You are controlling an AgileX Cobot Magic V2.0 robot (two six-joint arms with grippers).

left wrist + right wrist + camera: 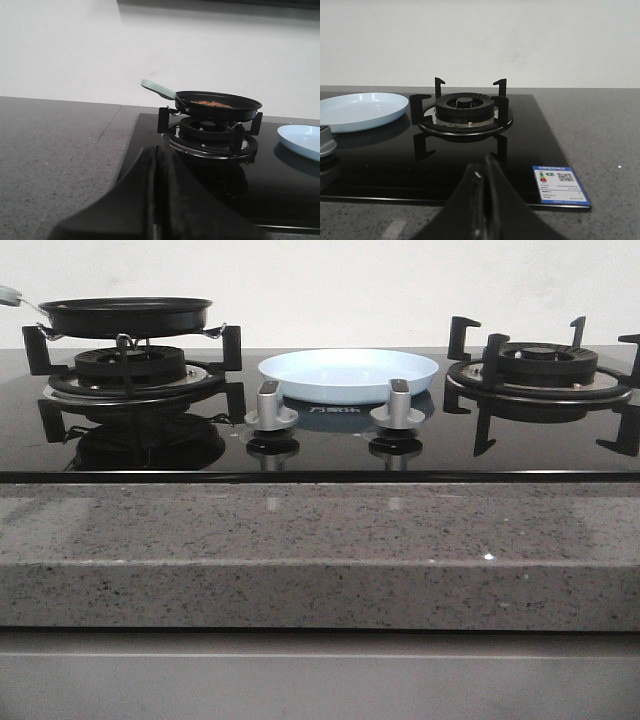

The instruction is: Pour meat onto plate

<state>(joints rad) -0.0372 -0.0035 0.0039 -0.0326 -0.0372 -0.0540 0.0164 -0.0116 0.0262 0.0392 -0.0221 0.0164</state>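
The pale blue plate (348,373) lies on the black glass hob between the two burners, also seen as plate (301,140) and plate (359,110). A black frying pan (125,314) with a pale green handle (158,89) rests on the left burner, and reddish-brown meat (212,104) shows inside it. My left gripper (154,155) is shut and empty, in front of the hob's near left corner, apart from the pan. My right gripper (483,167) is shut and empty, before the right burner (464,112). Neither gripper appears in the front view.
Two silver knobs (272,408) (398,406) stand in front of the plate. The right burner's grate (540,368) carries nothing. A blue energy label (559,185) sits on the hob's near right corner. Grey speckled stone counter (320,540) surrounds the hob; a white wall stands behind.
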